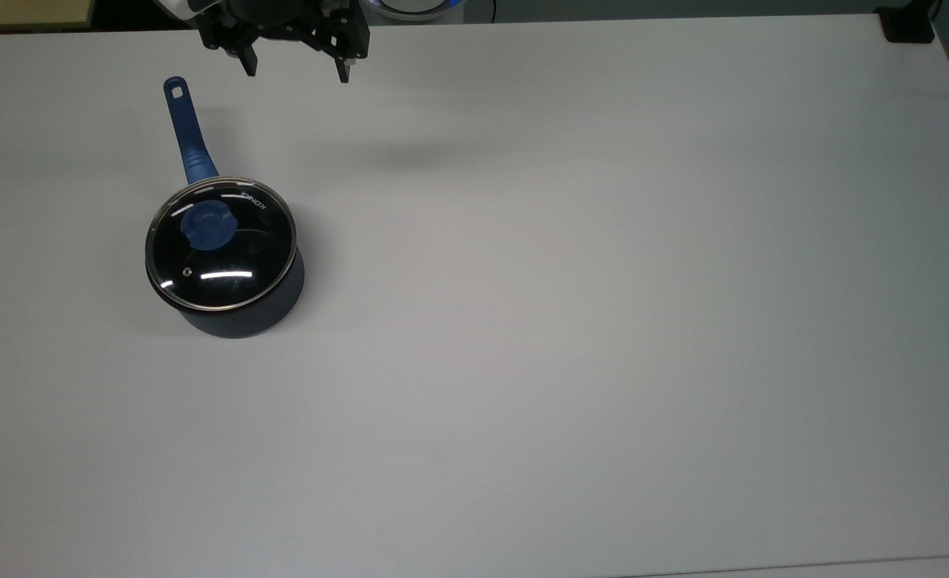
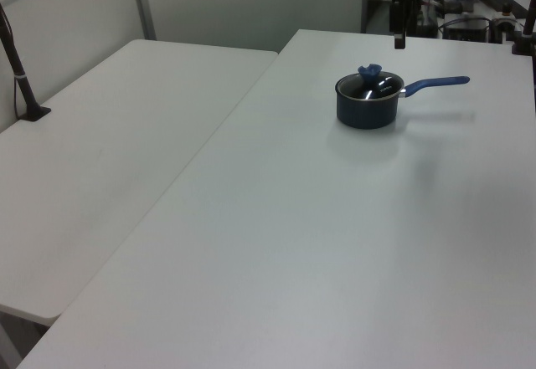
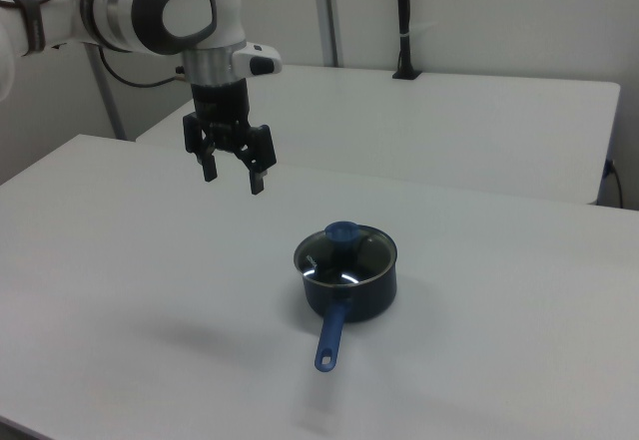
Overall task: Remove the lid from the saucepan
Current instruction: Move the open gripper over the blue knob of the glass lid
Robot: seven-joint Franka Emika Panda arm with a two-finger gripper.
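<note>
In the top view, the saucepan (image 1: 238, 309) sits on the white counter (image 1: 603, 321) toward the top view's left, its long blue handle (image 1: 188, 132) pointing up toward the far edge, with a hole at the tip. The lid (image 1: 221, 243) rests on the pan, a clear glass disc with a thin metal rim, a blue knob (image 1: 209, 224) near its middle and a tiny vent hole beside it. The gripper (image 1: 295, 71) hangs at the upper edge of the top view, up and to the right of the handle's end, with its two black fingers (image 1: 249, 63) spread well apart and nothing between them. In the left view, the saucepan (image 2: 367, 110) stands on the far part of the counter (image 2: 293, 243), lid (image 2: 369, 87) seated on top and the handle (image 2: 435, 84) running toward the left view's right; one dark finger (image 2: 399, 38) hangs in the air above and just beyond the pan, clear of it. A second white table (image 2: 100, 160) adjoins on the left view's left. In the right view, the white arm (image 3: 150, 11) reaches in from the upper left and the gripper (image 3: 232, 177) points down, raised above the counter (image 3: 120, 290), with the fingers (image 3: 257, 179) open and empty. The saucepan (image 3: 361, 295) lies below and to the right view's right of it, apart from it, lid (image 3: 344, 251) in place, knob (image 3: 342, 230) uppermost and handle (image 3: 330, 335) pointing toward the near edge.
</note>
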